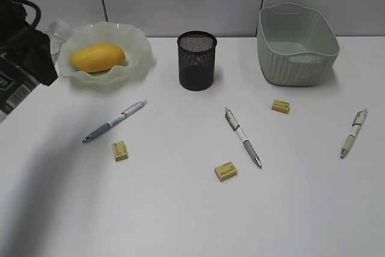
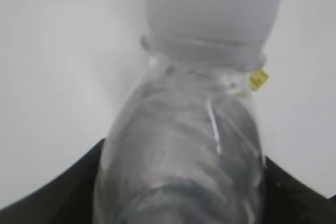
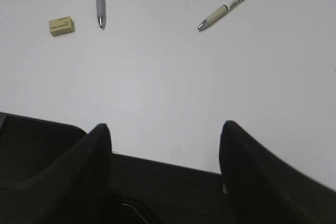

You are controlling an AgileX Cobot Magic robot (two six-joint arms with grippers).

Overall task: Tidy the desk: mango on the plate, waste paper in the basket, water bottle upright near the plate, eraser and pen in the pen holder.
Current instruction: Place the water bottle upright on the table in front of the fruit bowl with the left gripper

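White desk (image 1: 180,209) fills the exterior view. Sage-green woven-pattern basket (image 1: 296,44) sits back right; nothing visible inside it from here. Pale green ruffled plate (image 1: 136,52) is back left, mango (image 1: 97,56) lying in it. Black mesh pen holder (image 1: 197,61) stands upright between plate and basket, contents not discernible.

Left arm (image 1: 21,46) is at the left edge, just beside the plate. Left wrist view: clear water bottle (image 2: 184,145) with white cap (image 2: 210,6) fills the frame, blurred, the left gripper's (image 2: 181,192) dark fingers (image 2: 47,192) on both sides of its body, clamped on it. Whether the bottle touches the desk, cannot tell.

Right gripper (image 3: 165,140) hangs over bare desk, jaws spread wide, nothing between them.

Three pens loose on the desk: grey-grip one (image 1: 114,121) front of the plate, white one (image 1: 243,136) centre, pale green one (image 1: 353,133) far right. Three small yellow erasers: one (image 1: 120,150) near the left pen, one (image 1: 225,171) just beside the centre pen's tip, one (image 1: 280,106) in front of the basket. Clear, crinkly-looking shape by the plate's left rim is part of the held bottle.
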